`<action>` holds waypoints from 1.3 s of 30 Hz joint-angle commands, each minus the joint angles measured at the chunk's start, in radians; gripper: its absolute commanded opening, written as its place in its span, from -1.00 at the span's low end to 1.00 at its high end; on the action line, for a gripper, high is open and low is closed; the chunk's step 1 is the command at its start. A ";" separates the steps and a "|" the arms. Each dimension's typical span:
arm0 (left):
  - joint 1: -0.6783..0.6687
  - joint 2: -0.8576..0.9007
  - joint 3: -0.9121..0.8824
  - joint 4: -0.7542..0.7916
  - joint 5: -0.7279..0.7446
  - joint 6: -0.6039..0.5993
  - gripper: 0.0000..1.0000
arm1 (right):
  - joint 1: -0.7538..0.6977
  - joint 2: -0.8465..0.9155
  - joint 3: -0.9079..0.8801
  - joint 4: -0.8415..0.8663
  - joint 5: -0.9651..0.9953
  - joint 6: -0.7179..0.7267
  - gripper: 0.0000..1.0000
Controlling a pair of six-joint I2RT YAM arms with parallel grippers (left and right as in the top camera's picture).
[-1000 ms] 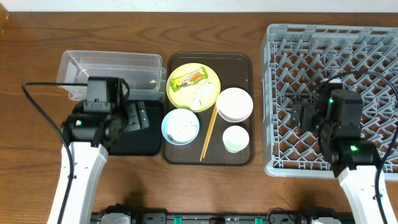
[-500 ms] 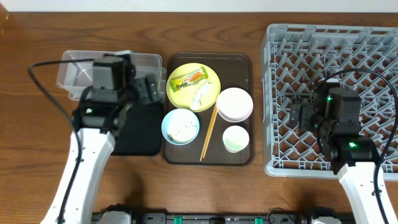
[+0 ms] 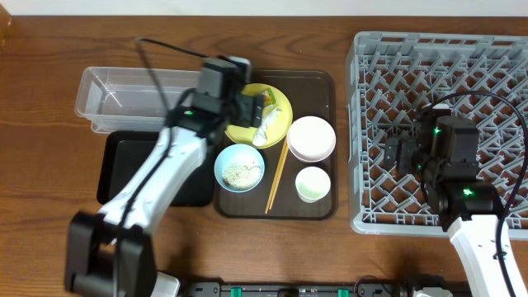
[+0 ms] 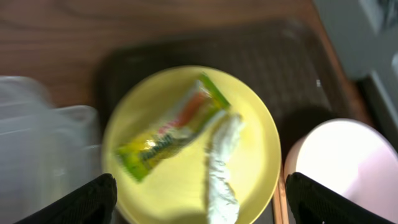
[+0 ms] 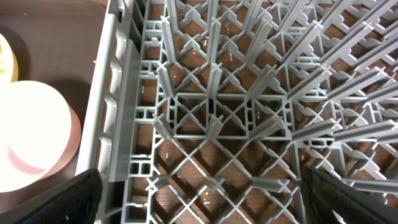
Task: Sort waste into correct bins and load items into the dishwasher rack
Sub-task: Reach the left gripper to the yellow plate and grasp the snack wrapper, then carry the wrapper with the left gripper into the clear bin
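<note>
Yellow plate (image 3: 283, 111) on the brown tray (image 3: 322, 82) lies partly under the left gripper (image 3: 262, 103) overhead. Left wrist: gripper spread wide above snack wrapper (image 4: 171, 134) and tissue (image 4: 221, 168) on the plate. Right wrist: right gripper (image 5: 211, 199) spread wide over the dishwasher rack (image 5: 217, 112).

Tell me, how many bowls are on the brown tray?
2. The light blue bowl sits at the tray's front left; the white bowl is right of the chopsticks.
</note>
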 commanded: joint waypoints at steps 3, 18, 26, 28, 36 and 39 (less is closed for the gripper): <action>-0.052 0.132 0.019 0.029 -0.016 0.048 0.78 | -0.008 0.000 0.021 0.001 -0.007 0.010 0.99; -0.069 0.319 0.019 0.052 -0.005 0.043 0.37 | -0.008 0.000 0.021 -0.003 -0.007 0.010 0.99; -0.069 0.324 0.019 0.060 -0.005 0.044 -0.62 | -0.008 0.000 0.021 -0.003 -0.007 0.010 0.99; -0.068 0.314 0.021 0.060 -0.005 0.043 -0.73 | -0.008 0.000 0.021 -0.003 -0.007 0.010 0.99; -0.049 0.129 0.026 0.055 -0.067 0.044 -0.78 | -0.008 0.000 0.021 -0.002 -0.007 0.009 0.99; -0.013 0.049 0.026 0.055 -0.115 0.043 -0.77 | -0.008 0.000 0.021 -0.002 -0.007 0.009 0.99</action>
